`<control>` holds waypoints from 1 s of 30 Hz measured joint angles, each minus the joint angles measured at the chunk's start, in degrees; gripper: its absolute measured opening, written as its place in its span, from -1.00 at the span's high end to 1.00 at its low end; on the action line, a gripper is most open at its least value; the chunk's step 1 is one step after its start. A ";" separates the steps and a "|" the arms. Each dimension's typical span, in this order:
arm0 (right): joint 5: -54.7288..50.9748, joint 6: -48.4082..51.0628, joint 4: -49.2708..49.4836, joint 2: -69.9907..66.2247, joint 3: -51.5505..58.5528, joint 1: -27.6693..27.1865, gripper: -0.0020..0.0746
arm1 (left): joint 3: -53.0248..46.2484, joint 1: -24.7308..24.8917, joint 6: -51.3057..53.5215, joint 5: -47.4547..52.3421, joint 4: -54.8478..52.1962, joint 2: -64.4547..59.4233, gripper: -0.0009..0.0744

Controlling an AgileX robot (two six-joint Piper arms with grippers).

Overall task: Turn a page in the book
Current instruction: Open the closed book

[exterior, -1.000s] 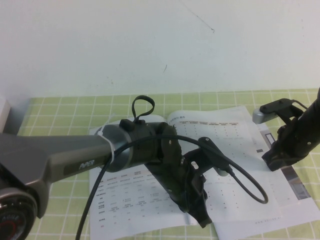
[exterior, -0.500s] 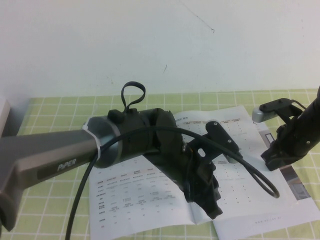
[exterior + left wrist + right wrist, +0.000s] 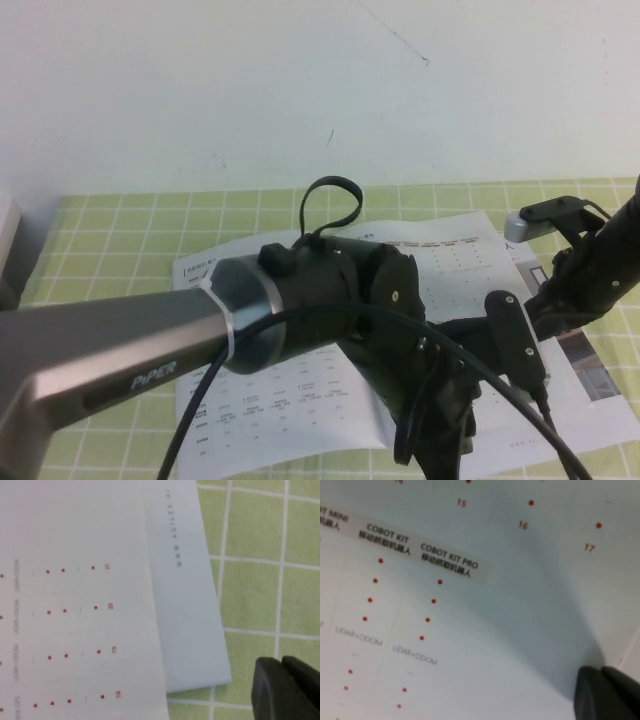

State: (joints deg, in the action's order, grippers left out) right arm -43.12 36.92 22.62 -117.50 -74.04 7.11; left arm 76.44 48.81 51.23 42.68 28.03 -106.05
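White page [image 3: 75,605] – red dots; green-checked tablecloth [image 3: 260,600].

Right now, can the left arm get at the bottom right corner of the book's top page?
Probably yes. The left gripper hangs well above that corner of the page, nothing between them. The right gripper, shut, sits by the book and its far right edge.

Left arm [image 3: 150,370], lower left of the high view: "PiPER". Book [image 3: 185,605], lower sheet's margin: "WWW.AGILEX.AI". Page [image 3: 445,630]: column headings "COBOT KIT", "COBOT KIT PRO"; entries "LIDAR+ODOM"; row numbers 15, 16, 17.

Grey left arm [image 3: 120,350] marked PiPER, black cable [image 3: 330,195] looped.
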 joint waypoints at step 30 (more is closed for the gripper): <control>0.00 0.04 0.79 -0.12 0.00 0.00 0.95 | 0.00 0.62 -12.65 -0.79 -18.15 -6.64 0.99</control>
State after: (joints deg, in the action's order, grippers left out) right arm -43.12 36.96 23.41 -117.62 -74.04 7.11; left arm 76.44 49.43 38.59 41.90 9.88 -112.69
